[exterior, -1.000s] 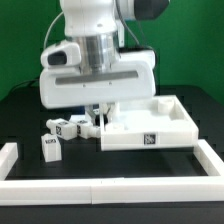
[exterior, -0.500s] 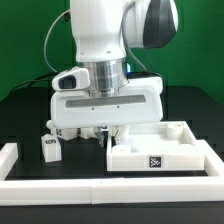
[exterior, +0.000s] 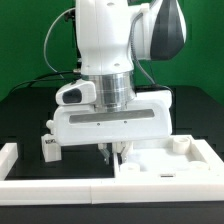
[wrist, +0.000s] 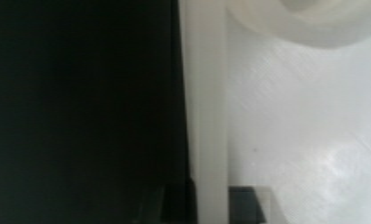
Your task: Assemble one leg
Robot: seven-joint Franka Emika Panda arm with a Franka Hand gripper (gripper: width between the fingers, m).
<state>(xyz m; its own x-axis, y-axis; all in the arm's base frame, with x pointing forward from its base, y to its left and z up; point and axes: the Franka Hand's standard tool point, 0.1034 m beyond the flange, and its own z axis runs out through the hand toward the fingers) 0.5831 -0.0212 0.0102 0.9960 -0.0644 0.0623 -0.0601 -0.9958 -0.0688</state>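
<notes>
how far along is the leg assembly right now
Done: nothing fitted yet; the leg stands loose on the table, apart from the panel. In hand: the gripper is down on the panel's rim, apparently clamping it. Left: picking the leg up and mounting it on the panel.

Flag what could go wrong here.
1. The gripper sits at the edge of the wide flat white rimmed plastic panel, which lies close to the white front rail: a push could jam it.
2. The small white stubby tagged plastic leg stands near the arm; a sweep may topple it.
</notes>
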